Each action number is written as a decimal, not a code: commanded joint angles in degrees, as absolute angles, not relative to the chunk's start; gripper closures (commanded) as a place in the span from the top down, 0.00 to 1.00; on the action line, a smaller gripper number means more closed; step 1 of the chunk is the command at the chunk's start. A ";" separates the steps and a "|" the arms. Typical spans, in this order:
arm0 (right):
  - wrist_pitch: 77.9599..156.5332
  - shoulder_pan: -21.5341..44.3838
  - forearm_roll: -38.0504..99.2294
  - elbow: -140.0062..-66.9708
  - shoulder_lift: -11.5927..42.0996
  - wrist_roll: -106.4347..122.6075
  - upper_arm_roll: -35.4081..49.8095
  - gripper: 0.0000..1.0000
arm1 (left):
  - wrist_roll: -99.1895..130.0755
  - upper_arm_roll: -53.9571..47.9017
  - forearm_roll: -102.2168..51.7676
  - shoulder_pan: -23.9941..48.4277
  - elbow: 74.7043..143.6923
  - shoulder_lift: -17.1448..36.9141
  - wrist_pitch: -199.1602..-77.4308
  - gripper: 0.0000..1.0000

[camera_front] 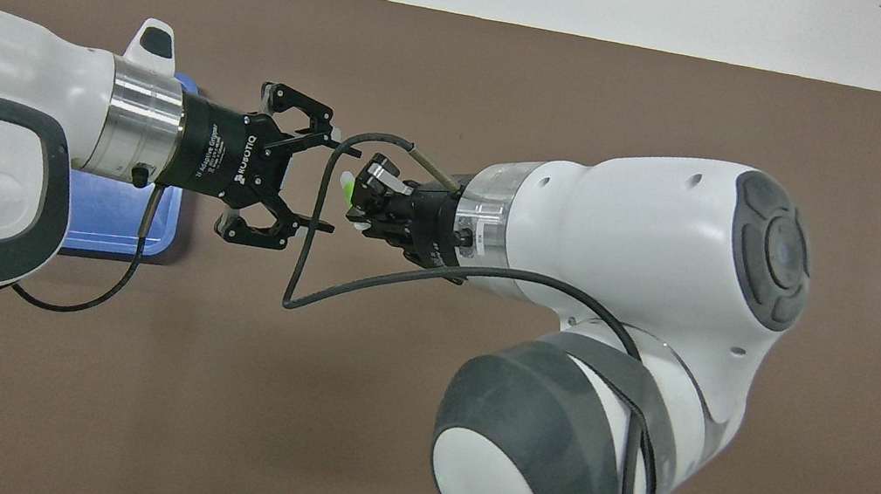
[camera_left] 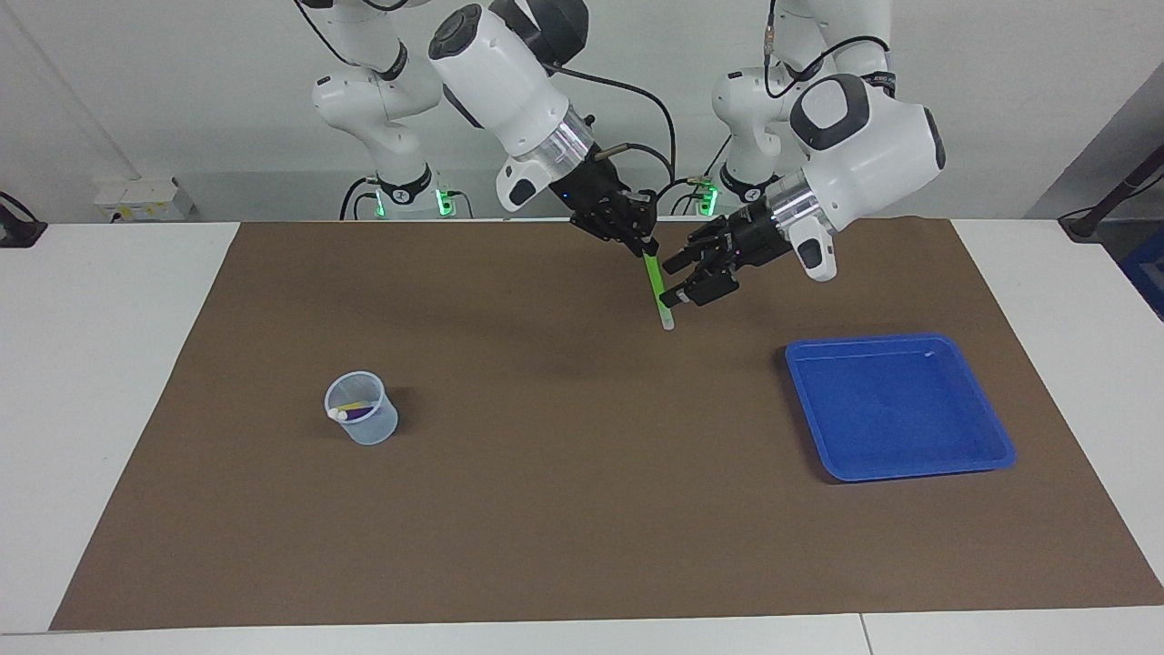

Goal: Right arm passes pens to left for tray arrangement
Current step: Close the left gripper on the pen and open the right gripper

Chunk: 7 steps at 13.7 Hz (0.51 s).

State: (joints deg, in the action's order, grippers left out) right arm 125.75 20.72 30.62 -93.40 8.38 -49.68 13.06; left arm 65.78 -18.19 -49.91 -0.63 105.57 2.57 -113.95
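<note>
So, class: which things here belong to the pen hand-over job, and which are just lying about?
Belong to the job:
- green pen, gripped by the right pincer
- left pincer, open beside the pen
- blue tray
- cup holding two more pens

Lying about:
- brown mat

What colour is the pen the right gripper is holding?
Bright green with a pale whitish lower end; the pen shows best in the facing view.

One camera sits high across the table (camera_left: 118, 382), facing both robots; another hangs above their end, looking steeply down and closer. Both catch the brown mat (camera_left: 564, 509) (camera_front: 218, 424).
</note>
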 commanded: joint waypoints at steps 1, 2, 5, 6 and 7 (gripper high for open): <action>126.56 20.48 31.55 -94.22 8.00 -50.01 13.27 0.15 | 64.07 -18.28 -49.04 -0.36 106.79 1.93 -114.87 0.73; 126.56 20.48 31.55 -94.22 8.00 -49.92 13.27 0.15 | 64.07 -18.28 -49.04 -0.18 106.87 1.85 -115.22 0.68; 126.56 20.48 31.29 -94.22 8.00 -49.92 13.27 0.15 | 63.98 -18.28 -49.04 0.18 106.96 1.85 -115.14 0.58; 126.39 20.48 31.20 -94.22 8.00 -49.92 13.27 0.15 | 63.90 -18.28 -48.96 0.18 107.05 1.85 -115.14 0.53; 126.30 20.48 31.11 -94.22 8.00 -49.92 13.27 0.15 | 63.90 -18.28 -48.96 0.18 107.05 1.85 -115.14 0.47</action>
